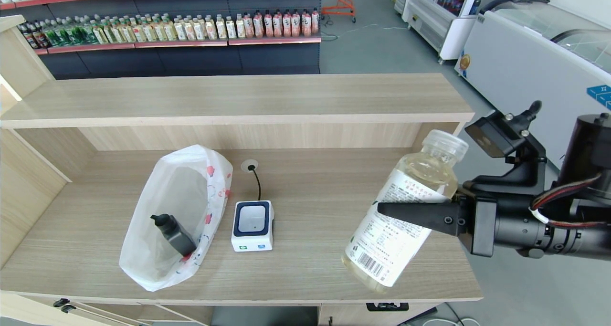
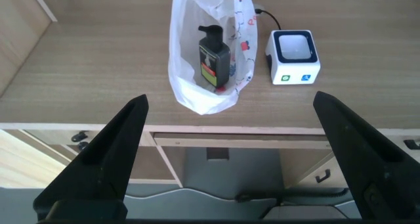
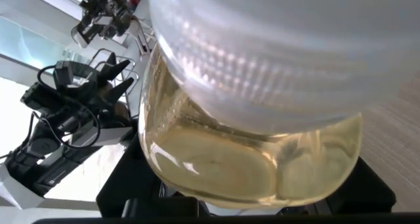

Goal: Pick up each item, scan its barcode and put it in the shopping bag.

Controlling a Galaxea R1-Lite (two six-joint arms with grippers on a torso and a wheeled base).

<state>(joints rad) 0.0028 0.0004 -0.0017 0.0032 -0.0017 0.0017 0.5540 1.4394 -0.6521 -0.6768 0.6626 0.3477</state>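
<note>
Right pincer (image 1: 396, 210) is clamped on the clear plastic bottle of pale yellow liquid (image 1: 389, 249). The bottle hangs tilted over the front right corner of the wooden worktop (image 1: 310, 197), cap up, barcode low. Left pincer (image 2: 230, 102) sits off the front edge with fingers wide apart, holding nothing. White plastic shopping bag (image 1: 176, 187) lies open at front left with a dark grey pump bottle (image 1: 174, 233) inside. White box scanner (image 1: 253, 226) is just beside the bag.

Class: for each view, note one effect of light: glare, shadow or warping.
Head view: light glints on the bottle near its cap. Left wrist view: the scanner window reflects pale light. Right wrist view: the bottle's ribs glint; its liquid warps what lies behind.
</note>
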